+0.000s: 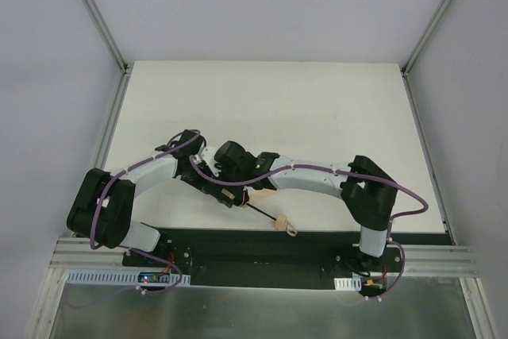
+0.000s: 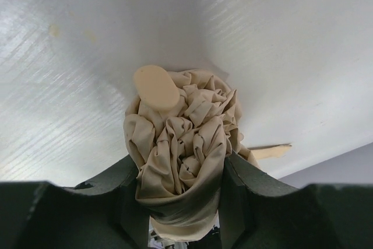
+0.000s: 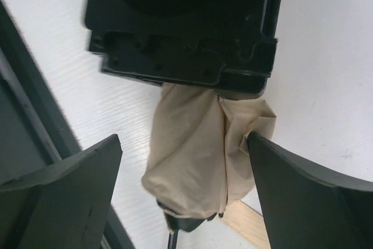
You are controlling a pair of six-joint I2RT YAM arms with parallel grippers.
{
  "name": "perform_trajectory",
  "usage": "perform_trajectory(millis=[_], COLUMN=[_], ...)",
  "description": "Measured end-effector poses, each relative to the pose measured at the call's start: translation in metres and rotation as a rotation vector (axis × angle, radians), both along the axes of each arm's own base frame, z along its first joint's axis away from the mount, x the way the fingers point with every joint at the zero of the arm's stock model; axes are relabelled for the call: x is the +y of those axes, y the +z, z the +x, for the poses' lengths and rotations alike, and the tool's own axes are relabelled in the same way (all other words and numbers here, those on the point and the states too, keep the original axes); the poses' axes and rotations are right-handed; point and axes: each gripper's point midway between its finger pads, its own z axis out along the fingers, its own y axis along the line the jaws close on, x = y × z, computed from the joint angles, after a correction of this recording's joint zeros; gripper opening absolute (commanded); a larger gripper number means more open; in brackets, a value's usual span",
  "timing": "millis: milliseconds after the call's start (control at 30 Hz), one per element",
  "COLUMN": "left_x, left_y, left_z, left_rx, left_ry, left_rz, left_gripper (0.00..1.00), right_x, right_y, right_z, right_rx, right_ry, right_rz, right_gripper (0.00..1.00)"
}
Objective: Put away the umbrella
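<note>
The umbrella [image 1: 261, 194] lies near the table's front edge, its beige canopy bunched up, its thin dark shaft running to the pale knob [image 1: 282, 225] at the lower right. My left gripper [image 1: 223, 192] is shut on the umbrella's folded canopy [image 2: 185, 138] in the left wrist view, a finger [image 2: 250, 196] pressing each side, with the rounded beige tip cap [image 2: 156, 87] sticking out beyond. My right gripper [image 3: 183, 141] is open and straddles the canopy [image 3: 192, 155] just behind the left gripper's black body [image 3: 186, 27]. Its right fingertip [image 3: 259, 147] touches a fabric fold.
The white table [image 1: 262, 101] stretches away behind the arms. A black base plate [image 1: 262, 245] and a metal rail run along the near edge. A loose beige strap [image 2: 274, 151] lies flat beside the canopy. Grey walls and frame posts enclose the sides.
</note>
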Motion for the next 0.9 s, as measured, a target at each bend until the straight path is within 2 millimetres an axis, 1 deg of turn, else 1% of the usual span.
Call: perform_trajectory(millis=[167, 233, 267, 333, 367, 400, 433, 533, 567, 600, 633, 667, 767, 833, 900], left_x=[0.002, 0.004, 0.005, 0.005, 0.005, 0.005, 0.006, 0.007, 0.007, 0.007, 0.007, 0.007, 0.008, 0.012, 0.013], left_y=[0.000, -0.001, -0.001, -0.001, -0.001, -0.001, -0.001, 0.000, 0.000, 0.000, 0.001, 0.001, 0.005, 0.004, 0.005], left_z=[-0.001, -0.002, -0.003, -0.005, -0.005, -0.005, -0.004, -0.001, 0.000, 0.000, 0.000, 0.001, 0.003, 0.002, 0.005], left_rx=[0.048, 0.064, 0.071, 0.083, 0.086, 0.087, 0.088, 0.089, 0.087, 0.085, 0.081, 0.072, 0.027, -0.012, -0.062], left_ry=[0.027, 0.038, 0.043, 0.050, 0.052, 0.055, 0.058, 0.068, 0.066, 0.064, 0.060, 0.053, 0.016, 0.002, -0.007], left_rz=[-0.005, -0.008, -0.007, -0.008, -0.008, -0.010, -0.011, -0.013, -0.013, -0.013, -0.011, -0.010, -0.004, 0.002, -0.005], left_gripper=[0.00, 0.00, 0.00, 0.00, 0.00, 0.00, 0.00, 0.00, 0.08, 0.22, 0.49, 0.65, 0.88, 0.94, 0.94], right_x=[-0.005, -0.015, -0.019, -0.018, -0.017, -0.017, -0.015, -0.011, -0.012, -0.012, -0.012, -0.012, -0.010, -0.011, -0.011], right_y=[-0.039, -0.057, -0.062, -0.062, -0.062, -0.062, -0.062, -0.063, -0.063, -0.063, -0.064, -0.064, -0.063, -0.062, -0.058], right_z=[0.008, 0.010, 0.010, 0.016, 0.017, 0.017, 0.017, 0.016, 0.017, 0.016, 0.018, 0.019, 0.022, 0.028, 0.029], right_rx=[-0.043, -0.062, -0.067, -0.092, -0.096, -0.100, -0.100, -0.099, -0.095, -0.085, -0.073, -0.056, 0.035, 0.128, 0.241], right_ry=[-0.029, -0.044, -0.053, -0.071, -0.073, -0.074, -0.071, -0.064, -0.069, -0.073, -0.072, -0.071, -0.074, -0.084, -0.085], right_rz=[-0.090, -0.137, -0.152, -0.148, -0.148, -0.150, -0.150, -0.149, -0.147, -0.143, -0.137, -0.129, -0.069, -0.008, 0.062], right_gripper=[0.87, 0.85, 0.83, 0.76, 0.68, 0.53, 0.42, 0.18, 0.10, 0.03, 0.00, 0.00, 0.00, 0.00, 0.00])
